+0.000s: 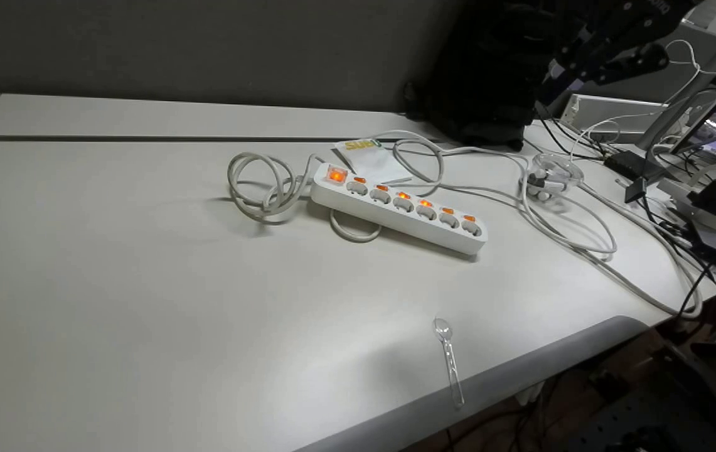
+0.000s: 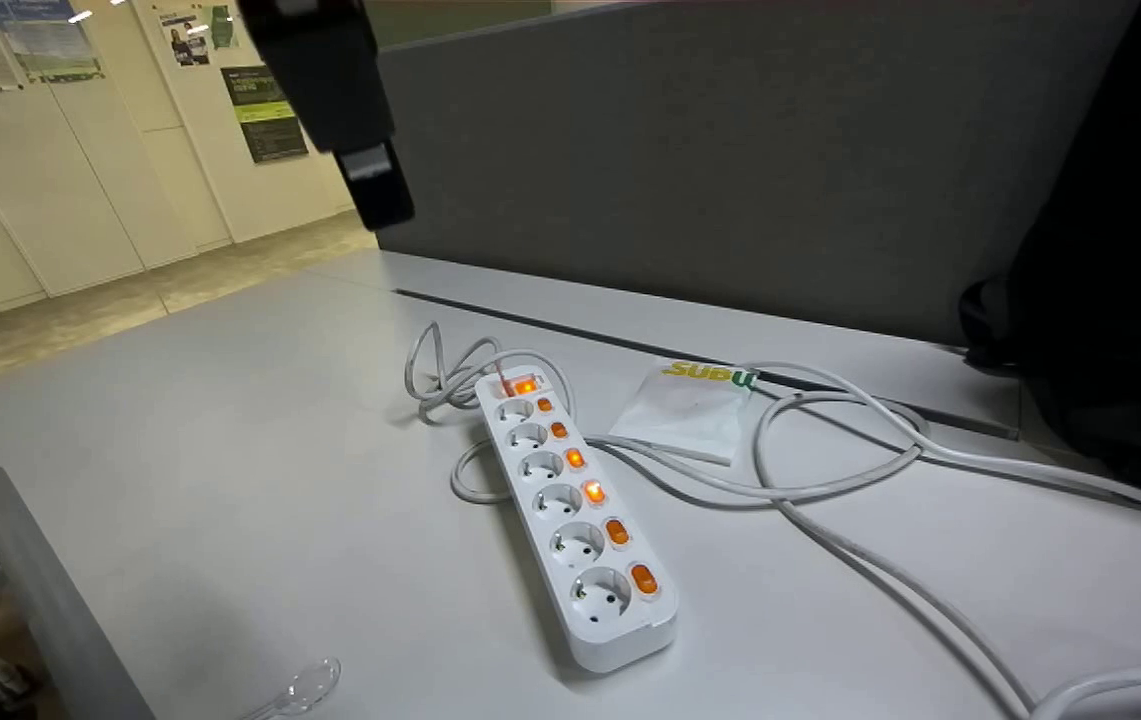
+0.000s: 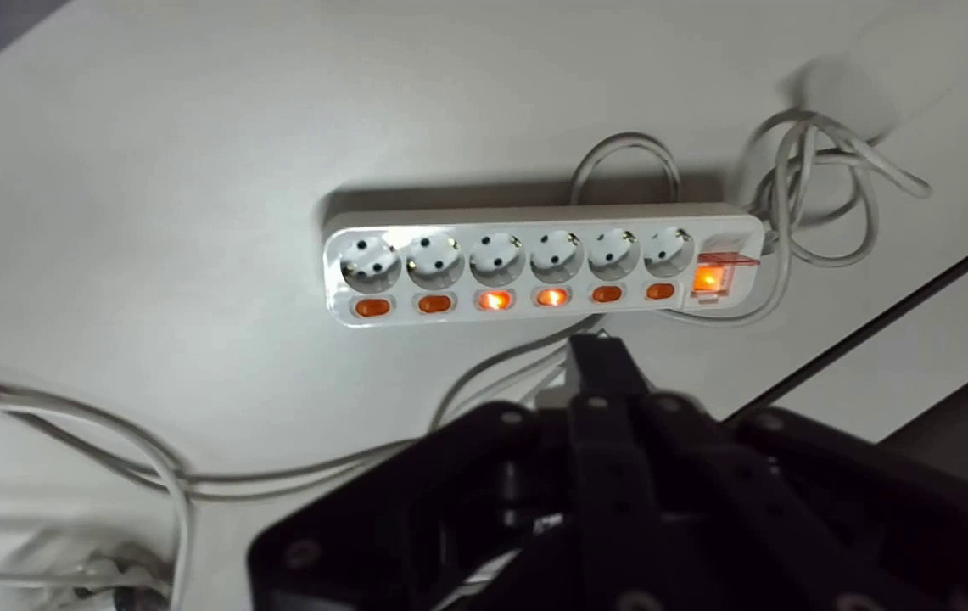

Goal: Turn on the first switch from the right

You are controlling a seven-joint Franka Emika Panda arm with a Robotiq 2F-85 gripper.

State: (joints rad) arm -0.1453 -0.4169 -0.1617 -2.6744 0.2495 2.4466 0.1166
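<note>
"Where was the end switch (image 1: 469,218)?"

"On the white strip (image 1: 395,222), rightmost in an exterior view, at the end away from the glowing main switch (image 1: 336,176). It was unlit; the strip's two middle switches (image 3: 551,297) shone orange."

"And the gripper (image 3: 607,365)?"

"Raised higher than the strip and apart from it, its jaws together."

"What lay around the strip?"

"A wrapper (image 1: 373,163) near its switch side, a clear spoon (image 1: 450,360) well off its socket side."

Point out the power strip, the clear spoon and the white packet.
Power strip (image 3: 526,283): wrist view, white casing at mid-length.
Clear spoon (image 1: 450,363): in an exterior view, on the handle.
White packet (image 2: 687,412): in an exterior view, middle of its blank area.
</note>
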